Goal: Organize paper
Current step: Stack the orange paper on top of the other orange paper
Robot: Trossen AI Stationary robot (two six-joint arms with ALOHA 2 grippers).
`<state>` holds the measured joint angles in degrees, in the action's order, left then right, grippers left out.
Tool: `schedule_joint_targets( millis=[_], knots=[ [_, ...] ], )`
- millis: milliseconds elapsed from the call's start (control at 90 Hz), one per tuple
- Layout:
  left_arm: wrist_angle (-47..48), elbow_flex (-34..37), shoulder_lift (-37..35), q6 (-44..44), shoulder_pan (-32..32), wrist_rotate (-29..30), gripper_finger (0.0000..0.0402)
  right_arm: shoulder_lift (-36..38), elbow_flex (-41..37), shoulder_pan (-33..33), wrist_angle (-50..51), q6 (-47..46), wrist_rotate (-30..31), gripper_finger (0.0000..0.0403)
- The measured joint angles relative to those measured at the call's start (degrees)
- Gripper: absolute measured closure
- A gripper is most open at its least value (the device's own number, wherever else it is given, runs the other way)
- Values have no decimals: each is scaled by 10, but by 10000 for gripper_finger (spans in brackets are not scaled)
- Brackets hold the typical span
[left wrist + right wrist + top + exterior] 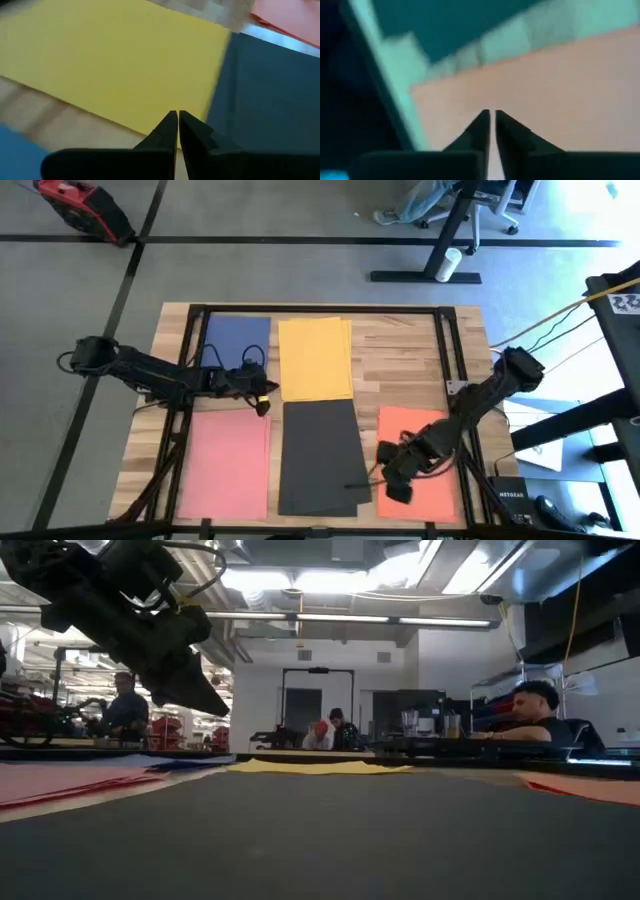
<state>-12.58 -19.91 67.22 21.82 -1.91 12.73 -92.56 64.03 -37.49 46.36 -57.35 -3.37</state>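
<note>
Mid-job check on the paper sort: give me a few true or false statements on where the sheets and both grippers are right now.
1. The blue sheet lies at the table's far left. True.
2. The yellow sheet overlaps the pink sheet. False: they lie apart, yellow in the far row, pink in the near row.
3. The left gripper is near the yellow sheet's near left corner, fingers closed together. True.
4. The right gripper is over the blue sheet. False: it is over the orange sheet, at the near right.
5. The dark grey sheet lies between pink and orange. True.
</note>
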Motion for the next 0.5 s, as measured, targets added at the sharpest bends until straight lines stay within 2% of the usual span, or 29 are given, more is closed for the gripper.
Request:
schedule_joint_targets(
  millis=[67,122,311,500],
  knots=[
    [0,0,0,1,-18,-49,400,-15,0,21,-1,27,5,389],
    [4,-1,0,-1,-44,-67,400,-28,0,38,-1,49,12,392],
    [112,-57,16,-8,-140,-53,400,-72,0,74,-9,101,24,400],
    [233,-152,107,-10,-201,-36,400,-103,0,77,-9,123,15,402]
  ],
)
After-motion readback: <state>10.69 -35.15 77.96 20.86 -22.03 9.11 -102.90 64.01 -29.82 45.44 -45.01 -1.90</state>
